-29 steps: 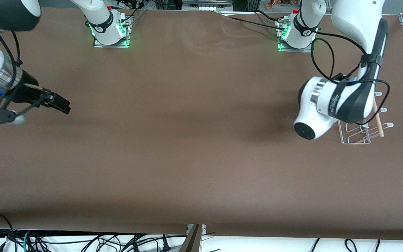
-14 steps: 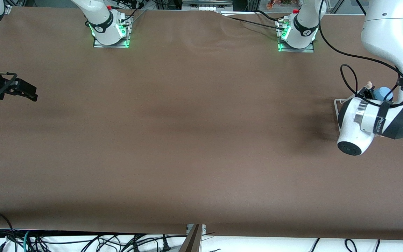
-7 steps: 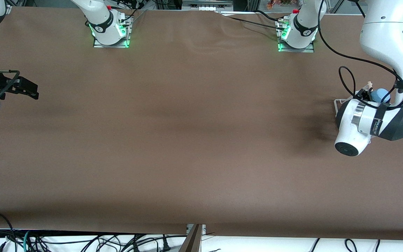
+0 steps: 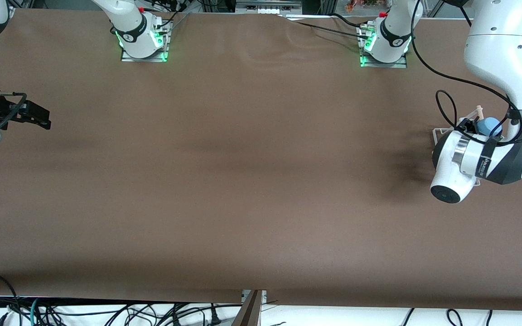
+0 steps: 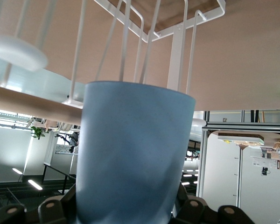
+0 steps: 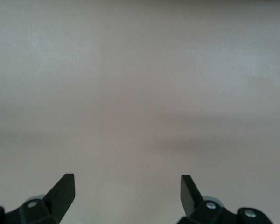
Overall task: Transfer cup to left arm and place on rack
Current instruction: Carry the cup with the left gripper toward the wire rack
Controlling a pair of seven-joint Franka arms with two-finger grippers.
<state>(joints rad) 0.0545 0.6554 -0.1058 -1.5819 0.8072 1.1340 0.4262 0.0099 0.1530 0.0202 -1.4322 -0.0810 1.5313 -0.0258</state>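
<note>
Table (image 4: pixel 243 181) is brown cloth; my left gripper (image 5: pixel 126 212) pinches the cup (image 5: pixel 130 154) at the rack (image 5: pixel 177 56), right gripper (image 6: pixel 126 193) waits spread.

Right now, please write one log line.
left gripper: holds cup at rack | right gripper: open, waiting over table

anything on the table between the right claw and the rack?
Nothing: the front view shows only bare brown table between the open right claw, over its own end, and the rack, where the left claw holds the cup.
</note>
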